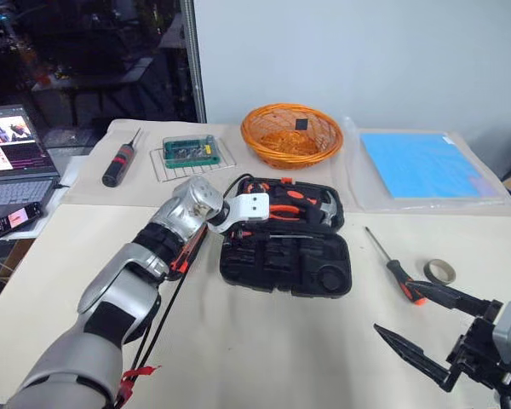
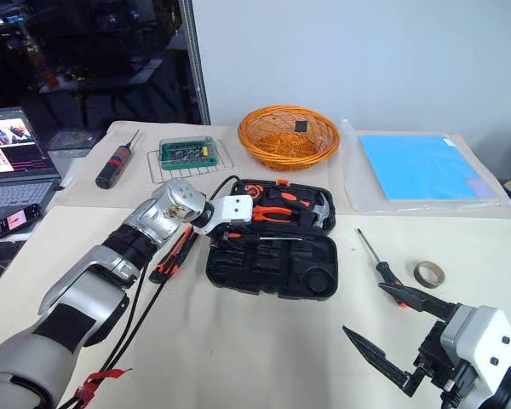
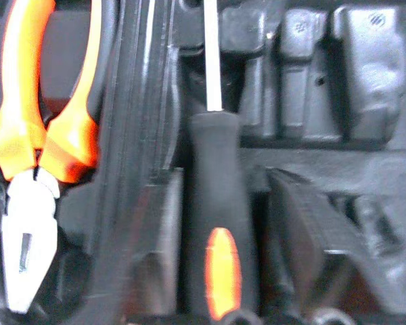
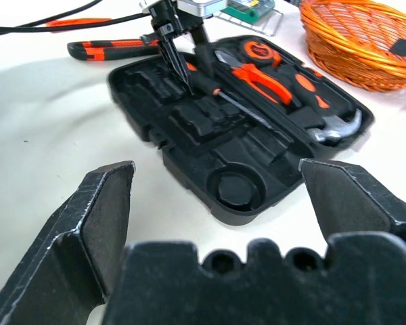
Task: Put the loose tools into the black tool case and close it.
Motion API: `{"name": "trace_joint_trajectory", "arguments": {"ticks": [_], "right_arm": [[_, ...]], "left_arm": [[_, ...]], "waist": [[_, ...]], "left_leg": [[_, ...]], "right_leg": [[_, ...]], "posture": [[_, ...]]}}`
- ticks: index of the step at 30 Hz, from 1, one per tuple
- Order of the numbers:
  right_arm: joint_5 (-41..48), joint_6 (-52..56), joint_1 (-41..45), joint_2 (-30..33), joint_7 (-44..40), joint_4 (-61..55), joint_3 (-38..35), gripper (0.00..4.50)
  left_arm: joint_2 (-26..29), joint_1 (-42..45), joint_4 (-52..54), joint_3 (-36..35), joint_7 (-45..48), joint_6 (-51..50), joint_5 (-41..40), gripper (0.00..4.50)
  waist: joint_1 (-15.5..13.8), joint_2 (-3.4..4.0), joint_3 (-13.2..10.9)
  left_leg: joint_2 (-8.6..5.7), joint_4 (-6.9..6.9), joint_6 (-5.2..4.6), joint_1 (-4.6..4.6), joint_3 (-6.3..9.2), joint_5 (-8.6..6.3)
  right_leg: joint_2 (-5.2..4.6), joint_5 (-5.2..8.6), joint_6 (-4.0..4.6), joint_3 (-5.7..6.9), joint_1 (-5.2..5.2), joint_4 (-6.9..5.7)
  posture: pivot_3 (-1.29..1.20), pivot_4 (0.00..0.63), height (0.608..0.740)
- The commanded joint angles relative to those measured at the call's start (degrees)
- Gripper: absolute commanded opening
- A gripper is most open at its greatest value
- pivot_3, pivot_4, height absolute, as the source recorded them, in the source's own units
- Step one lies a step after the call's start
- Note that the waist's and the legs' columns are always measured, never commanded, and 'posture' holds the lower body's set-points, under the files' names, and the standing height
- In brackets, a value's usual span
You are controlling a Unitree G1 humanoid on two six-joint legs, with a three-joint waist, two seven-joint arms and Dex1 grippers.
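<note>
Left gripper (image 4: 179, 57) seemingly parted over screwdriver (image 3: 216, 223) in black tool case (image 1: 324, 277).

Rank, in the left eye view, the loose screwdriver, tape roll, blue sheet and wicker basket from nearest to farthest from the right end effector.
1. Loose screwdriver, just ahead of the right end effector.
2. Tape roll, beside it, too close to call.
3. Blue sheet, far right.
4. Wicker basket, far centre.
</note>
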State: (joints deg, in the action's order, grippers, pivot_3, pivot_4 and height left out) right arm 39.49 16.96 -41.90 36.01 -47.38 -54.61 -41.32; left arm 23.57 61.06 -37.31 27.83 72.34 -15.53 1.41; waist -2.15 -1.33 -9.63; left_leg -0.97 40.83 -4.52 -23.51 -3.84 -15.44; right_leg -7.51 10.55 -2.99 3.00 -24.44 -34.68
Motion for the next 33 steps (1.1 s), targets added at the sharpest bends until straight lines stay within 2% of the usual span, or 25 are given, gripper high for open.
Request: {"name": "trace_joint_trajectory", "arguments": {"ticks": [1, 2, 3, 7, 9, 10, 11, 16, 19, 22, 25, 27, 30, 33], "right_arm": [[0.3, -0.3, 0.2, 0.0, 0.8, -0.9, -0.2, 4.5], [0.4, -0.3, 0.4, -0.1, 1.1, -0.8, -0.1, 4.5], [0.5, -0.2, 0.7, -0.3, 1.7, -0.9, 0.2, 4.5], [0.2, 0.2, 1.9, -0.7, 3.9, -0.9, 1.4, 4.5], [-0.3, 0.6, 2.2, -1.3, 5.5, -0.7, 2.2, 4.5], [-0.5, 1.0, 2.4, -1.5, 6.5, -0.6, 2.6, 4.5], [-0.9, 1.5, 2.6, -1.7, 7.6, -0.6, 3.1, 4.5], [-2.5, 5.3, 4.1, -1.4, 13.1, -0.2, 3.4, 4.5], [-4.0, 6.7, 4.2, -0.7, 14.4, -0.9, 2.9, 4.5], [-3.9, 8.8, 4.5, -0.5, 16.4, -0.6, 1.5, 4.5], [-3.1, 12.0, 5.6, 0.3, 18.1, 0.8, 1.0, 4.5], [-6.3, 18.5, 7.3, 3.7, 21.6, 2.0, 1.7, 4.5], [-4.5, 26.2, 12.5, 9.6, 21.4, 7.8, 3.6, 4.5], [-5.7, 30.4, 17.5, 15.0, 19.7, 13.8, 7.7, 4.5]], "left_arm": [[1.4, -2.0, 11.5, -10.3, 0.8, -13.0, -9.8, 3.12], [1.2, -3.2, 14.0, -12.4, -0.4, -17.1, -11.7, 3.12], [0.6, -5.6, 17.0, -14.7, -3.1, -19.3, -13.0, 2.56], [-5.0, -11.5, 24.2, -21.3, -14.9, -24.7, -15.8, 1.2], [-7.0, -15.5, 25.8, -19.8, -19.2, -21.5, -13.2, 0.41], [-7.8, -17.2, 25.5, -18.6, -21.6, -20.5, -11.7, 0.12], [-8.5, -18.9, 24.2, -17.2, -24.5, -19.0, -9.4, 0.02], [-8.2, -24.2, 20.1, -9.0, -29.0, -17.8, -1.8, 0.02], [-8.5, -24.9, 21.5, -8.9, -29.4, -17.6, -2.1, 0.02], [-9.9, -25.2, 27.5, -14.1, -27.3, -16.0, -8.4, 0.02], [-10.3, -26.7, 35.3, -19.1, -23.1, -14.3, -16.0, 0.02], [-7.4, -27.2, 40.3, -20.6, -18.2, -18.3, -21.3, 0.02], [-2.8, -27.7, 47.2, -21.9, -13.4, -23.9, -27.8, 0.77], [1.6, -28.2, 52.3, -21.7, -10.6, -26.6, -31.2, 1.77]], "waist": [[0.0, 0.0, 0.0], [0.0, 0.0, 0.0], [0.0, 0.01, 0.0], [-0.2, 0.07, 0.0], [-0.3, 0.03, 0.0], [-0.4, 0.04, 0.0], [-0.4, 0.03, 0.0], [-0.3, 0.02, 0.3], [-0.2, 0.36, 0.8], [-0.1, 0.68, 1.0], [0.1, 0.64, 0.9], [0.0, 0.51, 0.9], [0.4, 0.5, 0.8], [0.5, 0.55, 0.8]], "left_leg": [[0.0, 0.01, -0.03, -0.05, 0.0, -0.01], [-0.01, 0.02, -0.08, -0.15, 0.0, -0.03], [-0.04, 0.04, -0.12, -0.23, 0.0, -0.07], [-0.1, 0.07, -0.17, -0.23, 0.0, -0.14], [-0.14, 0.13, -0.18, -0.25, 0.05, -0.15], [-0.15, 0.15, -0.18, -0.25, 0.05, -0.15], [-0.18, 0.16, -0.18, -0.19, 0.05, -0.15], [-0.09, 0.15, -0.12, 0.31, 0.05, -0.13], [-0.06, 0.09, 0.32, 0.68, 0.03, -0.36], [-0.06, 0.08, 0.35, 0.7, 0.03, -0.37], [-0.07, 0.07, 0.15, 0.4, 0.0, -0.21], [-0.05, 0.08, -0.03, 0.18, 0.01, -0.07], [-0.07, 0.07, -0.06, 0.08, -0.02, -0.08], [-0.09, 0.04, -0.07, 0.18, -0.01, -0.09]], "right_leg": [[0.0, -0.01, -0.03, 0.0, -0.06, -0.02], [0.0, 0.0, -0.02, -0.02, -0.15, -0.05], [0.0, -0.03, 0.13, -0.04, -0.24, -0.14], [-0.03, -0.04, 0.28, -0.09, -0.25, -0.25], [-0.03, -0.04, 0.28, -0.05, -0.21, -0.25], [-0.03, -0.04, 0.28, -0.04, -0.2, -0.25], [-0.03, -0.04, 0.27, -0.07, -0.11, -0.25], [-0.03, 0.11, -0.02, -0.1, 0.28, -0.22], [-0.07, 0.36, 0.25, -0.15, 0.41, -0.18], [-0.07, 0.36, 0.24, -0.17, 0.41, -0.19], [-0.03, 0.33, 0.21, -0.23, 0.25, -0.29], [0.02, 0.15, 0.16, -0.21, 0.05, -0.29], [0.01, 0.07, 0.79, -0.28, -0.05, -0.24], [0.01, 0.12, 0.86, -0.24, 0.07, -0.19]], "posture": [[0.0, 0.15, 0.74], [0.0, 0.15, 0.74], [0.0, 0.15, 0.74], [0.0, 0.15, 0.74], [0.0, 0.15, 0.74], [0.0, 0.15, 0.74], [0.0, 0.15, 0.74], [0.0, 0.15, 0.74], [0.0, 0.15, 0.74], [0.0, 0.15, 0.74], [0.0, 0.15, 0.74], [0.0, 0.15, 0.74], [0.0, 0.15, 0.74], [0.0, 0.15, 0.74]]}}
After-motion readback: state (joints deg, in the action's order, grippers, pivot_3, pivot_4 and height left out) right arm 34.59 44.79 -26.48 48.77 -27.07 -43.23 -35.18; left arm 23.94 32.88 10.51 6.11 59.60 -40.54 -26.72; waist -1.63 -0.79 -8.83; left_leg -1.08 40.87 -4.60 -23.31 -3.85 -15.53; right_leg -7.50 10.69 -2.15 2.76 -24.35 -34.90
